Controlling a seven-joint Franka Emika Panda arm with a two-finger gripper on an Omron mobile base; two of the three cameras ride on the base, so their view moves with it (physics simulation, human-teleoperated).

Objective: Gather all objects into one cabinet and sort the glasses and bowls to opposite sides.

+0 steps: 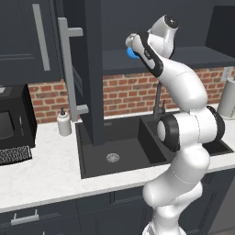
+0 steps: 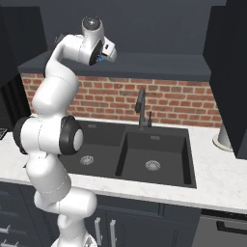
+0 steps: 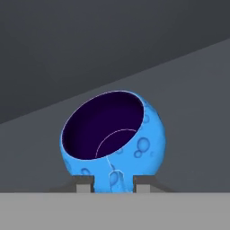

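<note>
My gripper (image 3: 113, 184) is shut on the small bright blue bowl (image 3: 112, 139), with one fingertip on each side of its lower wall. The bowl's dark inside faces the hand camera. The hand is raised to the bottom shelf of the open dark cabinet (image 1: 160, 58). From the left base view the blue bowl (image 1: 132, 53) peeks out beside the gripper (image 1: 134, 46), just over the shelf's front edge. From the right base view a sliver of the blue bowl (image 2: 101, 59) shows under the gripper (image 2: 107, 54). The glasses are out of view.
The cabinet's open door (image 1: 89, 69) with its grey bar handle (image 1: 69, 69) stands left of the arm. Below are a black double sink (image 2: 130, 154), a faucet (image 2: 141, 108), a soap dispenser (image 1: 64, 122), a black microwave (image 1: 13, 124) and a paper towel roll (image 1: 227, 98).
</note>
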